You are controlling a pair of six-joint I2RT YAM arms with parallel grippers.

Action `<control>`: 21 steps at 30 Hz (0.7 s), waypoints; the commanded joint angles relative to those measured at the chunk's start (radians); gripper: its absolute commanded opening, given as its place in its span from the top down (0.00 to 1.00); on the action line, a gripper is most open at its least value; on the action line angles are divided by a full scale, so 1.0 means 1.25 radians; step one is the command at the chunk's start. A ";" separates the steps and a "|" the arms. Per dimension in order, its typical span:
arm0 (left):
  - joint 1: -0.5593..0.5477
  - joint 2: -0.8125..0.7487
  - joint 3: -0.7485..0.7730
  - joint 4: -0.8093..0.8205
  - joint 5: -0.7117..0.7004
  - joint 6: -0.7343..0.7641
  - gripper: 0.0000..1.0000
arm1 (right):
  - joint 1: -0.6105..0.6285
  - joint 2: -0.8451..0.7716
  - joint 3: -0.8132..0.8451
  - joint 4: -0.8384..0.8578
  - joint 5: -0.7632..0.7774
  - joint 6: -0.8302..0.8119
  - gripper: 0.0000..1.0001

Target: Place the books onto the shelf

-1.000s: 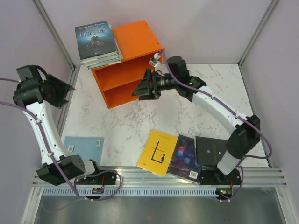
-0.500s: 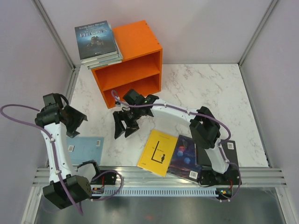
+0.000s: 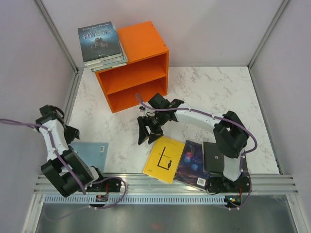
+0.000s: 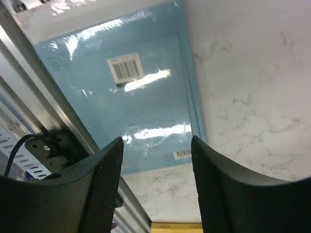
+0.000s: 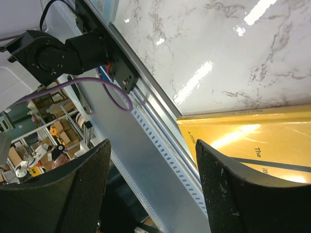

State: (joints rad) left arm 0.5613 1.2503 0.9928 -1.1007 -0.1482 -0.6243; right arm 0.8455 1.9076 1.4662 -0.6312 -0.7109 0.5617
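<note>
The orange shelf [image 3: 141, 73] stands at the back left, both compartments bare, with a stack of books [image 3: 101, 42] lying on its top. A light blue book [image 3: 92, 151] [image 4: 136, 97] lies flat at the near left; my left gripper [image 3: 73, 135] [image 4: 158, 189] hangs open just above its far-left corner. A yellow book [image 3: 165, 158] [image 5: 262, 141] lies near the front edge, beside a dark blue book [image 3: 193, 162] and a black book [image 3: 216, 156]. My right gripper [image 3: 148, 137] [image 5: 153, 189] is open and holds nothing, just beyond the yellow book's far-left corner.
The aluminium rail [image 3: 165, 182] runs along the table's front edge, right beside the three front books. Grey walls [image 3: 29, 58] close in both sides and the back. The left arm's base [image 5: 53, 53] shows in the right wrist view.
My right arm has swung from the shelf's front down to the yellow book. My left arm has dropped from high at the left to just over the light blue book.
</note>
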 commanded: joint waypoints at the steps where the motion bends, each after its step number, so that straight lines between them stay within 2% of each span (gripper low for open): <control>1: 0.138 -0.022 -0.023 0.089 0.031 0.016 0.39 | 0.001 -0.050 -0.037 0.034 -0.036 -0.006 0.26; 2: 0.187 -0.016 -0.036 0.104 0.045 0.017 0.39 | 0.002 -0.050 -0.038 0.034 -0.039 -0.004 0.26; 11: 0.286 0.076 -0.031 0.199 0.058 0.060 0.41 | 0.002 -0.066 -0.073 0.034 -0.049 0.007 0.28; 21: 0.298 0.188 -0.102 0.363 0.019 0.065 0.45 | 0.001 -0.099 -0.156 0.037 -0.039 0.005 0.28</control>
State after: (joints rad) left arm 0.9134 1.4128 0.8989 -0.7155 -0.1299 -0.5629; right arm 0.8444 1.8275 1.2942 -0.6014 -0.7517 0.5743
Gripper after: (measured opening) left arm 0.553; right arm 0.719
